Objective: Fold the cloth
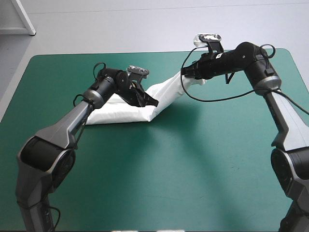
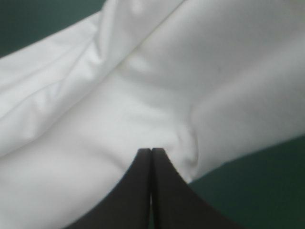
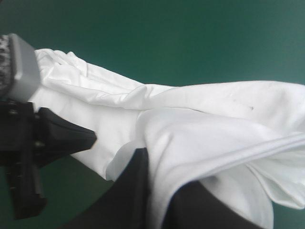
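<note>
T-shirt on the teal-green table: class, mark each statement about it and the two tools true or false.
1. The right tool grips the T-shirt. True.
2. The T-shirt lies spread flat with both sleeves out. False: it is a gathered band running between the two tools.
3. The left tool stands wide open. False: its fingers meet at the middle, on the T-shirt.
4. Part of the T-shirt rests on the teal-green cover. True.
</note>
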Controlling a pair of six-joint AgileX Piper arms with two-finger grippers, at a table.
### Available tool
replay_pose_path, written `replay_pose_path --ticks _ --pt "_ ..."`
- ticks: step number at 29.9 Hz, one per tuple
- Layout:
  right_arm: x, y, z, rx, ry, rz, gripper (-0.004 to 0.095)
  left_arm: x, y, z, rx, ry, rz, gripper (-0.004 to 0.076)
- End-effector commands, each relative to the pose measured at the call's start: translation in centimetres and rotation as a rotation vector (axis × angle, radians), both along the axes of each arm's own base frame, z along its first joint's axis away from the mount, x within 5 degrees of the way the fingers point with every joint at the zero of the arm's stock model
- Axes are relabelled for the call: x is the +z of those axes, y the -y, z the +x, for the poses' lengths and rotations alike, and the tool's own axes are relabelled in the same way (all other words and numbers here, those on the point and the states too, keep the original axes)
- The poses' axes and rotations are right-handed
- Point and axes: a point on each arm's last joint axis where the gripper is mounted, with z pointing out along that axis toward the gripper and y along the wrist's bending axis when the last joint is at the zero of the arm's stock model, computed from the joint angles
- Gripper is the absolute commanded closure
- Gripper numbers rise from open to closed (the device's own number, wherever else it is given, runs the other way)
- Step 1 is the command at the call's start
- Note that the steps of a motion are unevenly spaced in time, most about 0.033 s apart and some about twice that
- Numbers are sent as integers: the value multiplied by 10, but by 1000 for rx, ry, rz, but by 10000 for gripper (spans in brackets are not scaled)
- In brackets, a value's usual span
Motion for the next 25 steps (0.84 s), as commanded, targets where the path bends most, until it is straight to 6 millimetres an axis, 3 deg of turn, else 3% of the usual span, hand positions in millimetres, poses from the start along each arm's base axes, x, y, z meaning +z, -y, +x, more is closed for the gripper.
replay_pose_path --ticks 1,7,14,19,25 --pt "54 -4 -18 8 182 79 922 71 -27 -25 41 132 10 734" --pt "64 -41 -18 103 235 100 922 110 -82 -57 129 98 150 734" --pt "46 -122 -13 263 237 158 922 145 -132 -104 265 169 191 734" --pt "26 -180 -11 356 246 210 922 141 -164 -145 342 167 232 734" --pt "-10 -237 -8 398 245 294 921 115 -182 -183 387 100 258 734"
